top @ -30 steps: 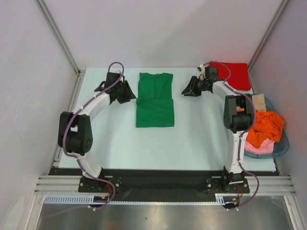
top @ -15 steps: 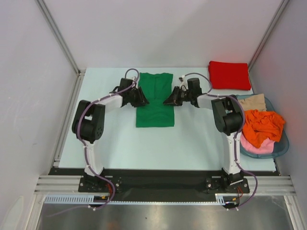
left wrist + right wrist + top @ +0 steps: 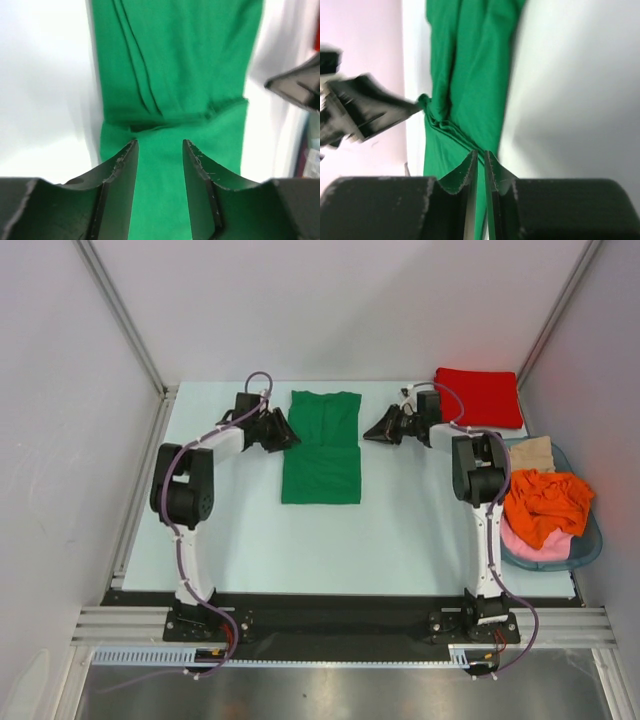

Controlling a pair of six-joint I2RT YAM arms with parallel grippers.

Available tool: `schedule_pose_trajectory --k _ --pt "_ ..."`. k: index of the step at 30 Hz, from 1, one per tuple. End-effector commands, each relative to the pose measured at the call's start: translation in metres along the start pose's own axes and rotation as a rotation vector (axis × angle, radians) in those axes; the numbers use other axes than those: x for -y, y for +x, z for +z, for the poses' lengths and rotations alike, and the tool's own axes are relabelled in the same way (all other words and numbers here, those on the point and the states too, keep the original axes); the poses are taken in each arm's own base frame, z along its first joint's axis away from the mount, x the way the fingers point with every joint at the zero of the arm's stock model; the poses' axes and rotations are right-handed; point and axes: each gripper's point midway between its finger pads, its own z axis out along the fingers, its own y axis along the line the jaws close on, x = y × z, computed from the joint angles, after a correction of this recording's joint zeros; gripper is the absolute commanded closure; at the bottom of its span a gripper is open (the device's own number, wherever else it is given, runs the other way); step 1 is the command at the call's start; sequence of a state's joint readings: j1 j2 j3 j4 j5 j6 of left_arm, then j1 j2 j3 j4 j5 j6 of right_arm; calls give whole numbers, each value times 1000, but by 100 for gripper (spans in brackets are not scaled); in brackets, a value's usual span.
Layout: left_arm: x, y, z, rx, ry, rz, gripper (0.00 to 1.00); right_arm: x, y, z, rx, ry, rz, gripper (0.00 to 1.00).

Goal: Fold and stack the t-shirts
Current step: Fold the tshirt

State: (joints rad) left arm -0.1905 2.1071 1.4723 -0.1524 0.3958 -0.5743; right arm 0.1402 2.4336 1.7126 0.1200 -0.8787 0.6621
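A bright green t-shirt (image 3: 322, 450) lies folded lengthwise in the middle of the table, its lower half doubled up. My left gripper (image 3: 290, 436) hovers at the shirt's left edge, open with nothing between the fingers (image 3: 122, 160). The green cloth (image 3: 175, 75) fills the left wrist view under and beyond the jaws. Just right of the shirt and clear of its edge is my right gripper (image 3: 367, 436). Its jaws (image 3: 481, 154) are shut to a thin slit, empty. A red t-shirt (image 3: 480, 397) lies folded at the far right corner.
A teal basket (image 3: 590, 540) at the right edge holds orange (image 3: 545, 502), pink (image 3: 540, 545) and beige (image 3: 535, 452) garments. White walls and frame posts close in the table on three sides. The right arm's upright link (image 3: 478, 470) stands next to the basket.
Both grippers came in to the green shirt's sides, then drew back outward. The right jaws have closed down; the left ones stay open.
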Motion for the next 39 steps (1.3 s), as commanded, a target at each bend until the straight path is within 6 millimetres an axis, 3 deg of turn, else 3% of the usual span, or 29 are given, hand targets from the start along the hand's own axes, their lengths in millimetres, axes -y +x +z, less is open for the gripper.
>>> schedule_pose_trajectory --k 1,3,4,5,7,9,10,12,13,18,25,30,31,37,39 --pt "49 -20 -63 100 94 48 53 -55 -13 -36 26 55 -115 83" --pt "49 9 -70 71 124 21 53 -73 9 -39 -8 57 -125 83" --pt "66 15 -83 84 161 42 54 -70 33 -39 -43 67 -101 82" --pt "61 35 -82 59 161 34 54 -91 37 -45 -33 45 -134 82" --pt "74 56 -87 38 185 54 54 -107 70 -36 -77 20 -132 82" --pt "71 78 -82 4 170 52 55 -119 107 -24 -127 -11 -126 82" --pt "63 90 -80 -19 153 39 55 -121 118 -20 -144 -20 -127 82" --pt "67 94 -75 -7 192 37 55 -117 142 -8 -179 -30 -117 83" --pt "63 99 -71 -14 197 33 56 -125 157 0 -207 -52 -122 83" --pt "28 126 -49 -72 123 3 57 -101 196 14 -277 -33 -76 84" --pt "-6 153 -50 -100 45 -34 58 -58 205 -6 -271 26 -25 85" --pt "-21 149 -63 -69 2 -46 58 -30 200 -35 -232 58 15 85" --pt "-22 150 -68 -66 2 -43 58 -23 206 -42 -237 70 32 85" --pt "-16 147 -93 -39 17 -4 58 -11 196 -91 -177 100 60 85" --pt "-9 138 -107 3 24 27 57 -19 193 -106 -154 100 43 85"
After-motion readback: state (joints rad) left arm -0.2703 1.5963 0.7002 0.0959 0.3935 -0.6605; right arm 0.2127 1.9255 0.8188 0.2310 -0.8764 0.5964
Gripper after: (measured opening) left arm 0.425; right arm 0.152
